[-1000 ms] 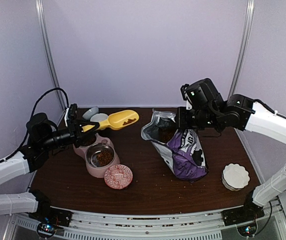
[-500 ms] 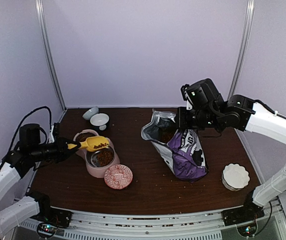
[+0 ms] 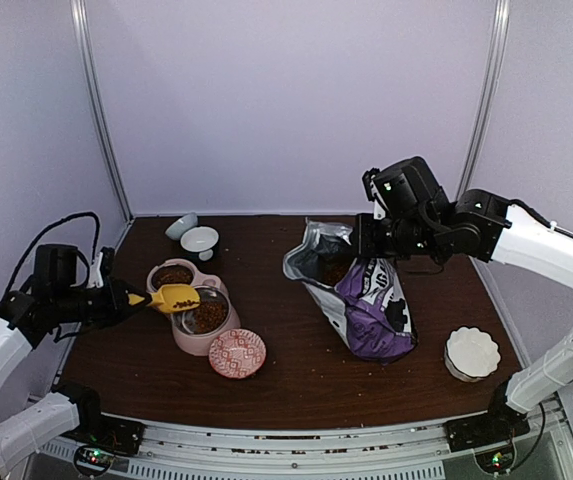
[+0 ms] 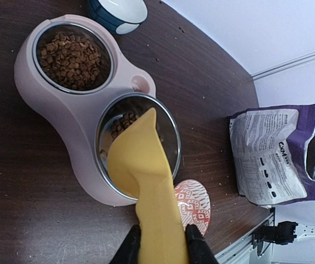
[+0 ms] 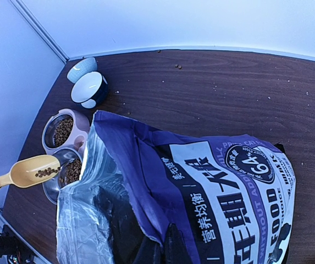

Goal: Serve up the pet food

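The left arm folds up from its base at the lower left of the top view and stretches its forearm rightward, low over the counter (image 3: 296,390). The left fingers (image 4: 131,248) are clamped on the handle of the one yellow scoop (image 4: 143,165).

The right arm climbs from the lower right, bends at the right edge and reaches left toward mid-frame. The right fingers (image 5: 171,247) are pinched together on the open rim of the one purple bag (image 3: 371,305).

Nearest on the counter lie one red-patterned saucer (image 3: 237,353) and, at the lower right, one white scalloped dish (image 3: 471,352).

Behind the saucer sits one pink feeder (image 4: 53,110) with two steel bowls. The scoop, just ahead of the left fingers, carries a little pet food (image 5: 46,172) and tips over the near bowl (image 4: 171,140), which holds some. The far bowl (image 4: 109,55) is full of it.

The bag leans at centre. Two small bowls (image 3: 199,240) stand farthest, at the upper left corner.
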You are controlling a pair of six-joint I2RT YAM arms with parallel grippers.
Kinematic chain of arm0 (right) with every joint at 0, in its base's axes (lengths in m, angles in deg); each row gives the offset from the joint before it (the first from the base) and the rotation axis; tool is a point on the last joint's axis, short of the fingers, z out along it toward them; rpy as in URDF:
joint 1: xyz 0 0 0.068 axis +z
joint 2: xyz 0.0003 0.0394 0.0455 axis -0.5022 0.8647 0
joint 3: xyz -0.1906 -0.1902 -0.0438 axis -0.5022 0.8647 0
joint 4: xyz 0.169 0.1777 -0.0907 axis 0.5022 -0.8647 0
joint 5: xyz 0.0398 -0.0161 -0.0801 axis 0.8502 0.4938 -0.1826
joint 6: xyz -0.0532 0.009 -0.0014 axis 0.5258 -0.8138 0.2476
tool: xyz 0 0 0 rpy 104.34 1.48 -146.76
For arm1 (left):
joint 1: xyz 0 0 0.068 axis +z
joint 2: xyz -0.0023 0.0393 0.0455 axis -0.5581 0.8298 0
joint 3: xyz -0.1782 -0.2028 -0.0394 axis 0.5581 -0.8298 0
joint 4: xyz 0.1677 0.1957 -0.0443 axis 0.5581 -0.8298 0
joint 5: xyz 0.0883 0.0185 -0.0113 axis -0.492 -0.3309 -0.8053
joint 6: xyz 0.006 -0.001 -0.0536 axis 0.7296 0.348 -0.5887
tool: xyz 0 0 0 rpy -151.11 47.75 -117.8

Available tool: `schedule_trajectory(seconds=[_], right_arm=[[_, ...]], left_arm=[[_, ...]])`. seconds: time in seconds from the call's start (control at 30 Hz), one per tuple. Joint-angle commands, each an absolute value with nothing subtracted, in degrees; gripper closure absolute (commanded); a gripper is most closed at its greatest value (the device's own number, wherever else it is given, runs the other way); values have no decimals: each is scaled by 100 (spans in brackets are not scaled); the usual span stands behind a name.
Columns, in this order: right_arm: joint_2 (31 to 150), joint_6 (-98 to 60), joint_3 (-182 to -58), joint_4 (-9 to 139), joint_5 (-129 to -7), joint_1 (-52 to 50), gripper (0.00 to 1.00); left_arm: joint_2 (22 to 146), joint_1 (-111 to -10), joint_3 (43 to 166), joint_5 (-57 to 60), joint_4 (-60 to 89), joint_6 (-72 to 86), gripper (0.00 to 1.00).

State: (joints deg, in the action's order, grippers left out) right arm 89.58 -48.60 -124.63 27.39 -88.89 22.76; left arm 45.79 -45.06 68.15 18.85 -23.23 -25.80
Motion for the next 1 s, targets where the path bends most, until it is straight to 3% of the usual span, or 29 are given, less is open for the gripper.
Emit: schedule_trajectory(seconds=[0.0, 0.77, 0.97], right_arm=[[8857, -4862, -12404, 2805, -8954, 2206, 100], [8853, -4856, -12349, 2826, -8944, 2165, 100], [8822, -4869, -12291, 2862, -8934, 2167, 100]], left_arm=[[4628, -4444, 7196, 1524, -2707, -2103, 100], [5319, -4436, 8280, 942, -3821, -730, 100], [5322, -4346, 8828, -652, -3769, -633, 100]])
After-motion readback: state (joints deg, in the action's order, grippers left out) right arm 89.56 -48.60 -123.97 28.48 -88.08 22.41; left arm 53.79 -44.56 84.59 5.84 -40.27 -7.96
